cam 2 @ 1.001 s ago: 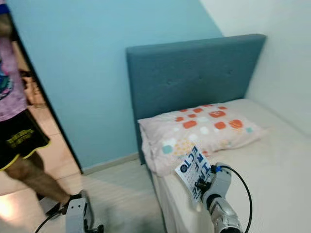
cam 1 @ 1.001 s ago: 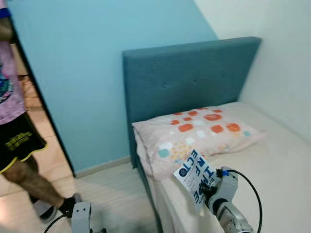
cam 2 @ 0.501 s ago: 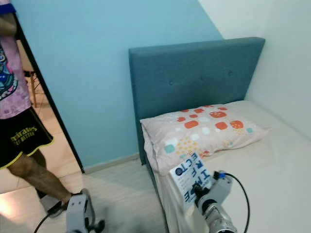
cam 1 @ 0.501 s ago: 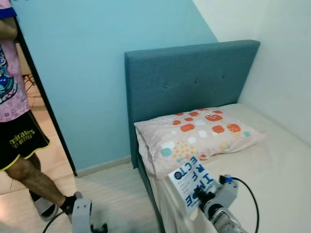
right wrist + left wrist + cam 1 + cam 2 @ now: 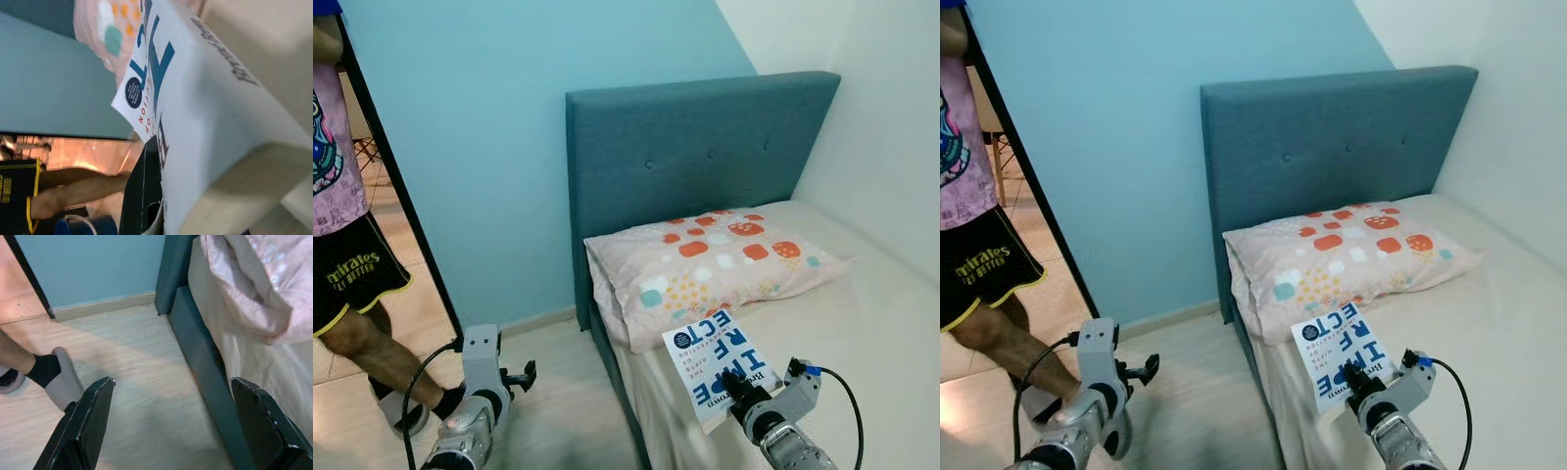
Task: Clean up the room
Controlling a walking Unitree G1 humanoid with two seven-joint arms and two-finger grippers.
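White book (image 5: 717,369) clamped in right gripper (image 5: 740,394), left gripper (image 5: 171,426) wide open

White book (image 5: 718,368) with bold blue lettering between black fingers (image 5: 142,196); beyond, pale pink pillow (image 5: 705,264) dotted orange, teal and white; teal headboard (image 5: 695,166); light blue wall (image 5: 489,127).

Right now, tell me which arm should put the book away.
Right. The right gripper already grips the book over the bed; the left gripper hangs open above the floor.

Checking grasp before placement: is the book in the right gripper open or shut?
Shut. The book shows its full front cover with no pages fanned; the right gripper clamps its lower edge above the bed.
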